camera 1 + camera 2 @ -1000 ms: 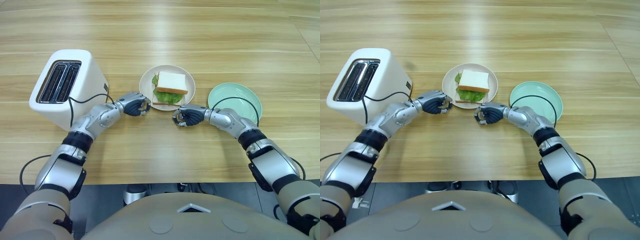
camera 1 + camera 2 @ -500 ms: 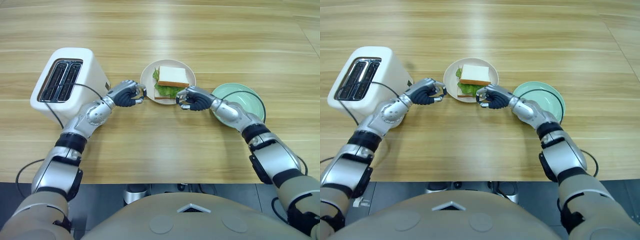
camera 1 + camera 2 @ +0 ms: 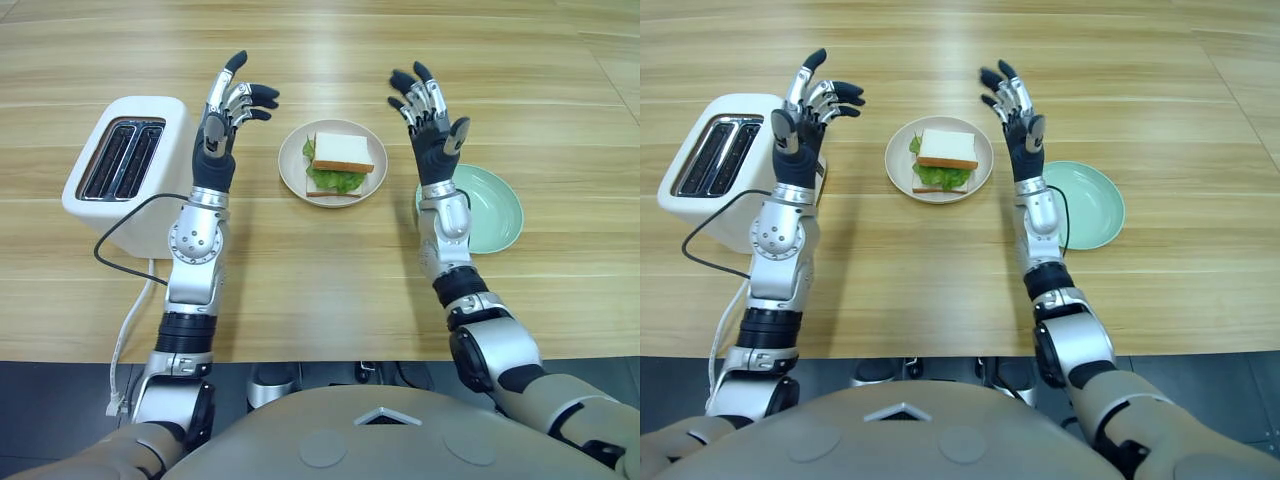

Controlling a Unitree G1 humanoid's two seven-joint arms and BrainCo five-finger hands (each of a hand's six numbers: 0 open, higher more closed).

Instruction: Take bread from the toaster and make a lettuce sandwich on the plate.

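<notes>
A sandwich of two white bread slices with green lettuce between them lies on the cream plate at the table's middle. The white toaster stands to the left, both slots dark with no bread showing. My left hand is raised upright between toaster and plate, fingers spread and holding nothing. My right hand is raised the same way just right of the plate, fingers spread, empty.
A pale green bowl sits right of the plate, behind my right forearm. The toaster's white cable runs across the wood near my left forearm and off the front edge. Bare wooden tabletop lies beyond the plate.
Both hands have lifted from beside the plate to an upright pose and uncurled from fists to spread fingers. The sandwich and plate have shifted slightly toward the back.
</notes>
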